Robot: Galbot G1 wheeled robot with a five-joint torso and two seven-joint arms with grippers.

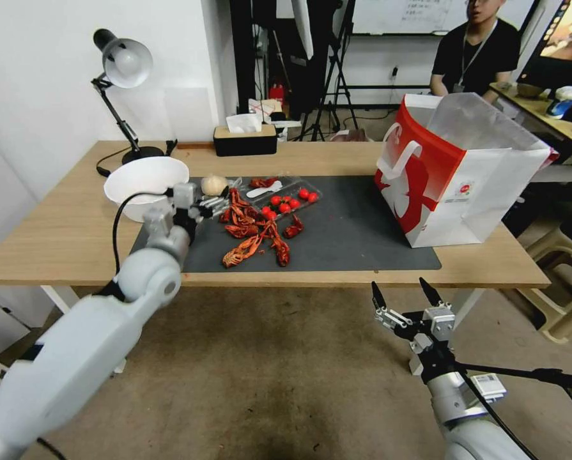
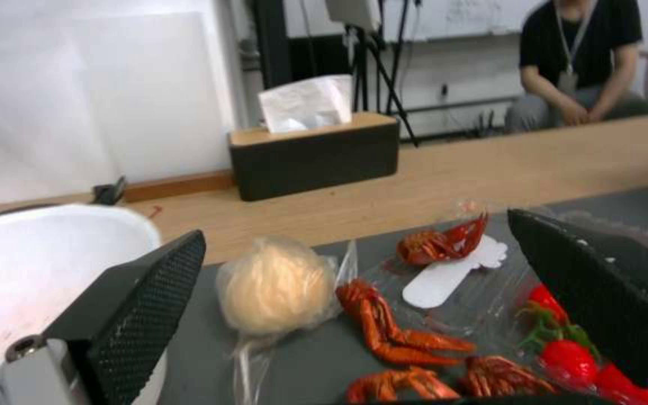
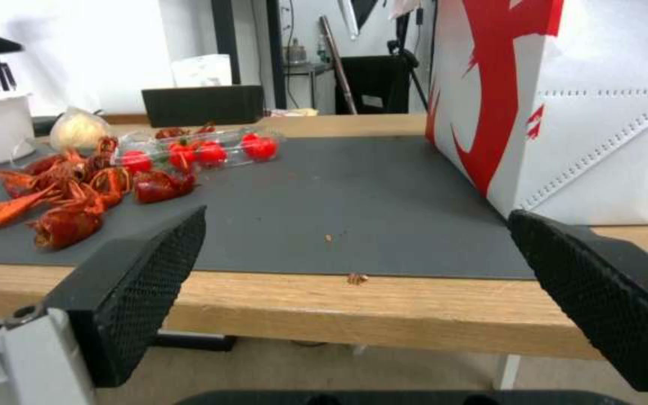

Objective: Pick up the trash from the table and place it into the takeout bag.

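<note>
At your far left a black desk lamp (image 1: pixel 124 64) stands on the light-wood table (image 1: pixel 55 236), and just in front of it sits a white bowl (image 1: pixel 146 186) at the left edge of the dark grey mat (image 1: pixel 356 236). Your left gripper (image 1: pixel 216 204) hovers right beside that bowl, low over the mat, its fingers spread apart and holding nothing. In the left wrist view the spread fingers (image 2: pixel 144 298) frame a pale ball wrapped in clear plastic (image 2: pixel 279 289), with crayfish shells lying to the right of it and a white flat spoon-shaped piece (image 2: pixel 444 275) on the clear wrapper.

Next along, the red crayfish shells (image 1: pixel 255 233) lie in a loose heap on the mat — some touching, some scattered toward the table's near edge. Against the heap's far side is a clear plastic tray of small red tomatoes (image 1: pixel 289 199). Behind them, at the back of the table, stands a black tissue box (image 1: pixel 245 139).

Farther right the mat is bare up to the takeout bag (image 1: pixel 455 172), which stands upright and open-mouthed on the mat's right end, its clear liner rising above the rim.

Your right gripper (image 1: pixel 406 295) hangs just at the table's front edge, a little above the tabletop's height, fingers wide apart and empty — in the right wrist view it faces the bag's side and the mat.
</note>
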